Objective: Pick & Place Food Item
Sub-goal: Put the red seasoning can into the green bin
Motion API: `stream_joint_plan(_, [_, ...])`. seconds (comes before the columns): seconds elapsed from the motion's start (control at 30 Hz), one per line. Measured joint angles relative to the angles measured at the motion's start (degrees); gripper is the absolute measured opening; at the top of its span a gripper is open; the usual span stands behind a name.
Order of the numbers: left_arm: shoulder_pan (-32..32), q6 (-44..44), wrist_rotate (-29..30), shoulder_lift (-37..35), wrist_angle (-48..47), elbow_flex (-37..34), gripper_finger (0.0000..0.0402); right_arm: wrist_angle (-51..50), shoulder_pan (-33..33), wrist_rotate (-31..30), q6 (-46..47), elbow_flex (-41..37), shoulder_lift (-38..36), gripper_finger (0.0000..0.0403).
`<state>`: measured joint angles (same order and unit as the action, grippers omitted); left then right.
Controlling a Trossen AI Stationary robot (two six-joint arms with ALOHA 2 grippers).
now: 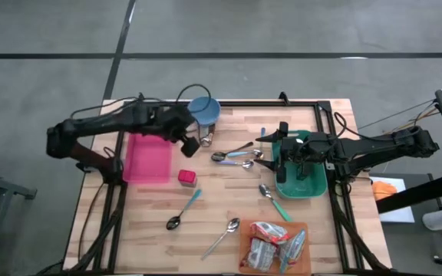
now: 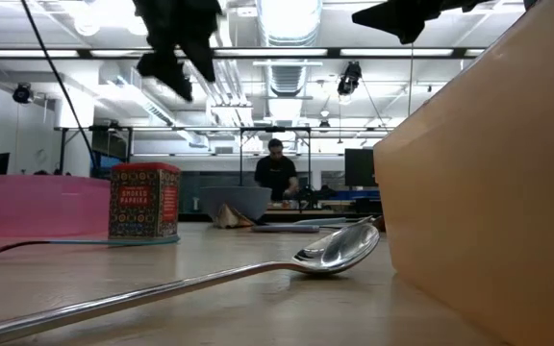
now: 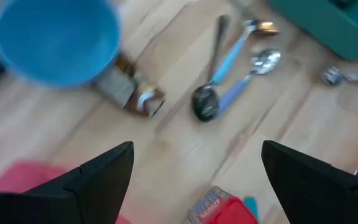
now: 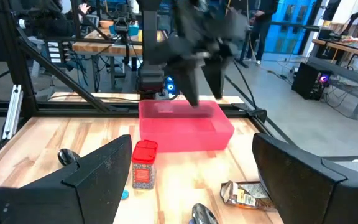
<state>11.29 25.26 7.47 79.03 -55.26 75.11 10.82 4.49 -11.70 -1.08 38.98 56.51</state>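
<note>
A red spice tin (image 1: 187, 178) stands upright on the wood table beside a pink tray (image 1: 148, 159); it also shows in the low view (image 2: 144, 202). A small brown food packet (image 1: 206, 139) lies flat near a blue bowl (image 1: 203, 110). My left gripper (image 1: 189, 144) hangs open above the table between the bowl and the tin, holding nothing; its wrist view looks down on the packet (image 3: 129, 93) and the tin (image 3: 219, 208). My right gripper (image 1: 276, 153) waits open and level over the left edge of a green bin (image 1: 301, 184).
Several spoons (image 1: 236, 156) lie between the bowl and the green bin, and others (image 1: 181, 213) rest nearer the front edge. An orange tray (image 1: 245, 257) with wrapped food packets (image 1: 271, 244) sits at the front right. A person stands in the room behind (image 2: 275, 171).
</note>
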Motion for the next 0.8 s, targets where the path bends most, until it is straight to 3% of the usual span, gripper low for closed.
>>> stream_joint_plan(0.23, [-13.68, -14.51, -0.08, -1.30, 5.58, -4.24, 0.0354, -0.03, -0.02, 0.01, 0.00, 0.00, 0.00, 0.0331])
stream_joint_plan(0.37, [-18.95, -15.60, 3.08, -1.30, 6.70, -7.59, 0.0354, -0.04, -0.02, 0.00, 0.00, 0.00, 0.00, 0.0331])
stream_joint_plan(0.57, [-23.27, -16.12, 3.67, -1.30, 7.25, -11.54, 0.0354, -0.04, -0.02, 0.02, 0.00, 0.00, 0.00, 0.0331])
stream_joint_plan(0.8, [-23.58, -16.15, 3.01, -1.30, 7.84, -14.67, 0.0354, -0.04, 0.00, -0.01, 0.00, 0.00, 0.00, 0.0331])
